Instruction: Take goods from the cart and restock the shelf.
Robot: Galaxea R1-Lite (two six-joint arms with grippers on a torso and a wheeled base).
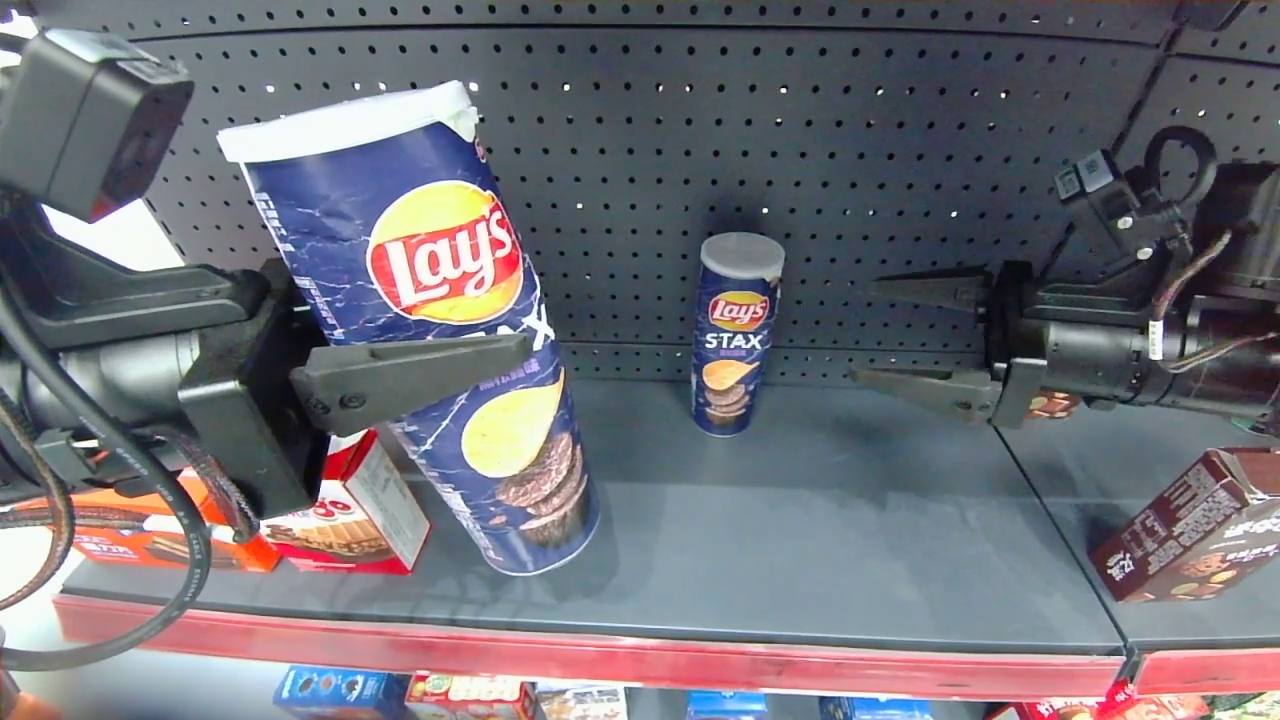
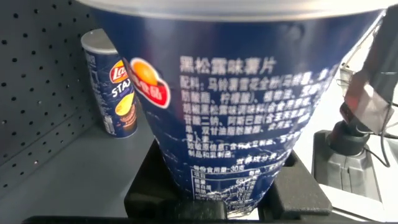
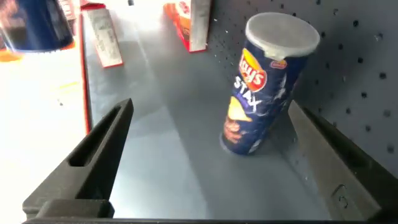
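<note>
Over the shelf's front-left part: a tall crisp can (image 1: 430, 300) hangs tilted in the left gripper (image 1: 500, 330), its lid leaning toward the left edge and its base low by the front lip. Whether the base touches the shelf (image 1: 820, 540) cannot be told.
Left jaws: pinching the crisp can around its middle, one finger across the printed face and the other hidden behind. A mid-body hold likely keeps so tall a tube from swinging.
Back edge, centre: a second can (image 1: 738, 335) of the same kind stands upright just before the pegboard wall (image 1: 800, 130) — by the look of it, the row the held one is meant to join.
Right gripper (image 1: 861, 333): level above the shelf's right half, fingers spread wide with nothing between them. The tips point at the second can but stay apart from it.
Left edge: a red box (image 1: 355, 520) and an orange box (image 1: 130, 540) lie behind the left arm, the red one just beside the held can's base.
Right front corner: a brown box (image 1: 1190, 530) lies askew on the adjoining panel.
Stage, as judged: the goods have reached the shelf but are not yet released — the can wants righting and setting down.
Risk: let go at this lean, it could topple toward the front lip or knock the red box.
</note>
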